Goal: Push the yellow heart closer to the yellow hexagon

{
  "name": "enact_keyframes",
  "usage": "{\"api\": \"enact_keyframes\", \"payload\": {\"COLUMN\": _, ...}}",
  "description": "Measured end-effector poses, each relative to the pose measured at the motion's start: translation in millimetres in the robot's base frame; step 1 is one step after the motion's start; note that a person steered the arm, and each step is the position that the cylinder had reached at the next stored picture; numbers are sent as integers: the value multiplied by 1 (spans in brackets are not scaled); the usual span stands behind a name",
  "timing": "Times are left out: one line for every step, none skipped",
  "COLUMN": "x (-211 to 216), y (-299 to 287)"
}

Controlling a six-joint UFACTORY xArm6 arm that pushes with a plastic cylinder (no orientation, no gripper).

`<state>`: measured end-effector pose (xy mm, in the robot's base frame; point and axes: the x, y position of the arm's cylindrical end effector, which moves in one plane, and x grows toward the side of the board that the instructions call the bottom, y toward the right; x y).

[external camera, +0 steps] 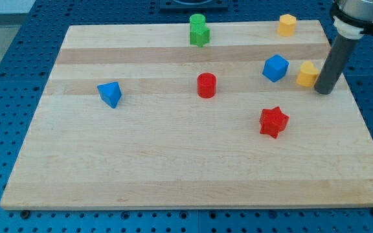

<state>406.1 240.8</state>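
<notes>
The yellow heart [307,74] lies near the view's right edge of the wooden board [173,168], partly hidden by my rod. My tip [324,91] rests on the board just right of and slightly below the heart, touching or almost touching it. The yellow hexagon [287,24] stands near the board's top right corner, above and a little left of the heart. A blue cube [275,68] sits just left of the heart.
Two green blocks [199,30] stand together at the top centre. A red cylinder [206,85] is mid-board. A red star [273,122] lies below the blue cube. A blue triangular block [110,94] is at the left.
</notes>
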Motion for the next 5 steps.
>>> {"api": "enact_keyframes", "payload": {"x": -7, "y": -3}}
{"api": "enact_keyframes", "payload": {"x": -17, "y": -5}}
{"api": "enact_keyframes", "payload": {"x": -26, "y": -6}}
{"api": "enact_keyframes", "payload": {"x": -34, "y": -6}}
{"api": "enact_keyframes", "payload": {"x": -38, "y": -6}}
